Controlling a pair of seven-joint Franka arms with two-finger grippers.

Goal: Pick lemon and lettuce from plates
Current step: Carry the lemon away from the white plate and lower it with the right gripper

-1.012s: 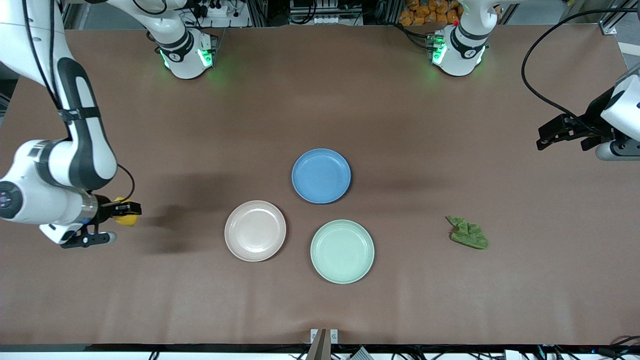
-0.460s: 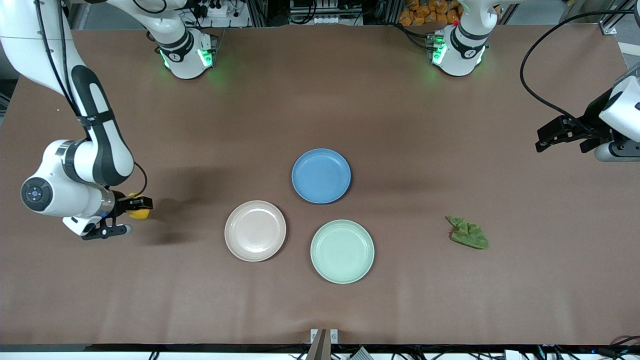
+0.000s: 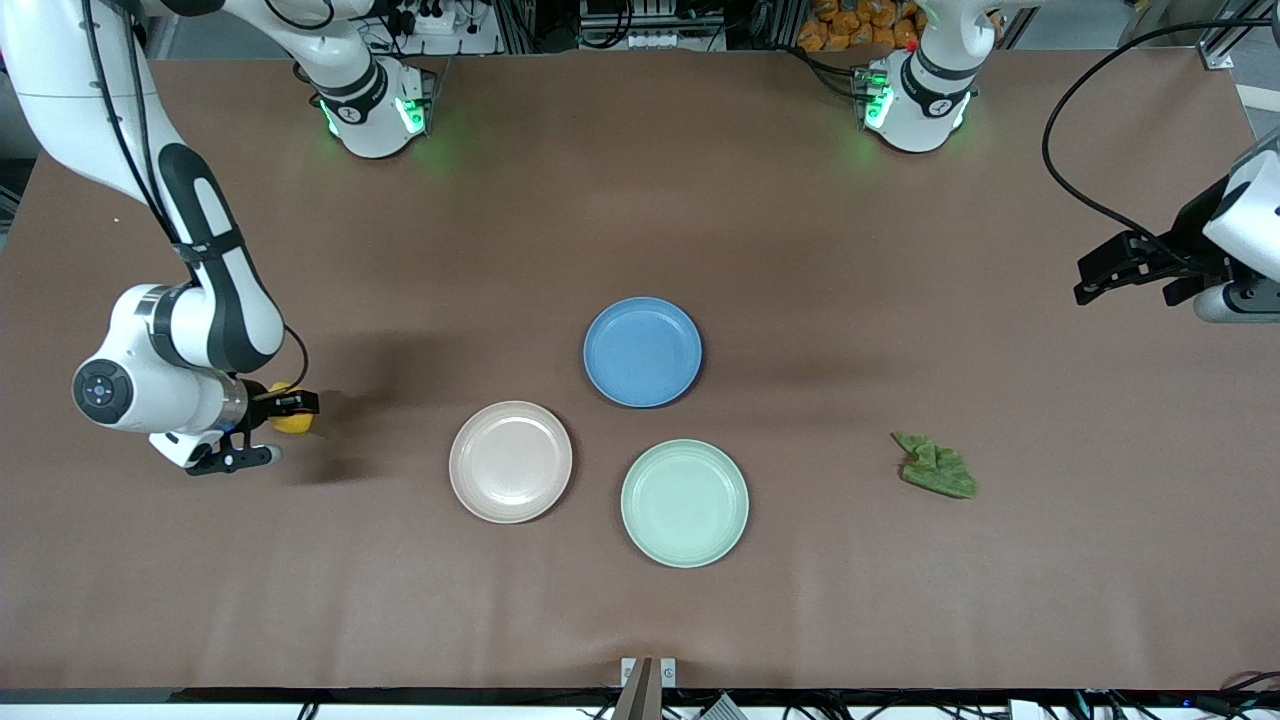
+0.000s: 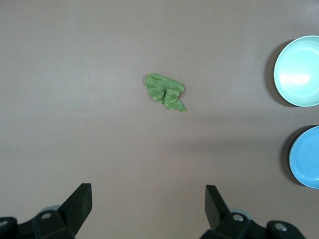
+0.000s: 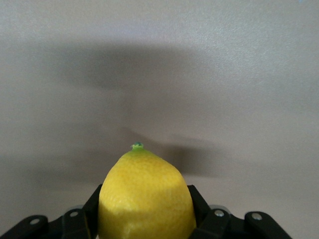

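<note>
I have the small yellow oval lemon clamped between the fingers of the right gripper, low over the brown tabletop near the right arm's end, beside the pale beige-pink round plate. The wrinkled dark green lettuce leaf lies flat on the table toward the left arm's end, off the pale mint-green round plate. My left gripper hangs spread wide by that end's edge; it is the nearer arm.

White arm shells, black joint bands, black tools, black cables, green lights at bases.
</note>
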